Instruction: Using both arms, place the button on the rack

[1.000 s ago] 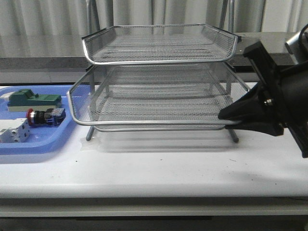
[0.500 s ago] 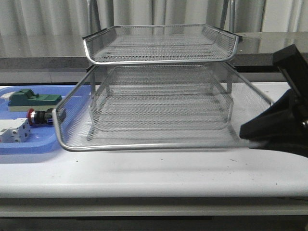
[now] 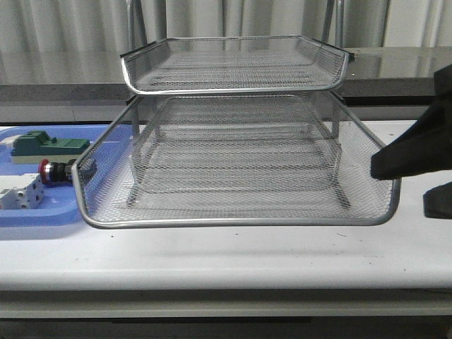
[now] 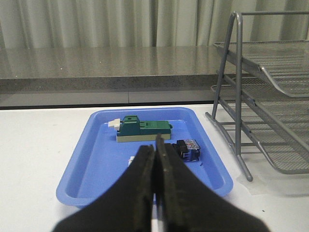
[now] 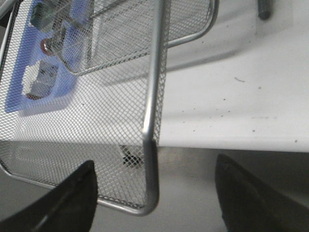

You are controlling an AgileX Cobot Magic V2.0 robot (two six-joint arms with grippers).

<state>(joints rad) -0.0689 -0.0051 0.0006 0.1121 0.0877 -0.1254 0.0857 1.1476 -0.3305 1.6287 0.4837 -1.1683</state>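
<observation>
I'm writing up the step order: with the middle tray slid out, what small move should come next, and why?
Probably draw the right gripper, fingers open, back off the middle tray's corner. The rack has its middle tray pulled forward and empty, with the right gripper open around its corner.

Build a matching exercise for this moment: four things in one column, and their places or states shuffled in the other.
1. button
2. rack's middle tier
3. left pincer
4. right pincer

A. open, fingers wide apart
B. shut, holding nothing
C. lying in the blue tray
D. sticking out forward past the top tier

Pairs: 1-C, 2-D, 3-B, 4-A
</observation>
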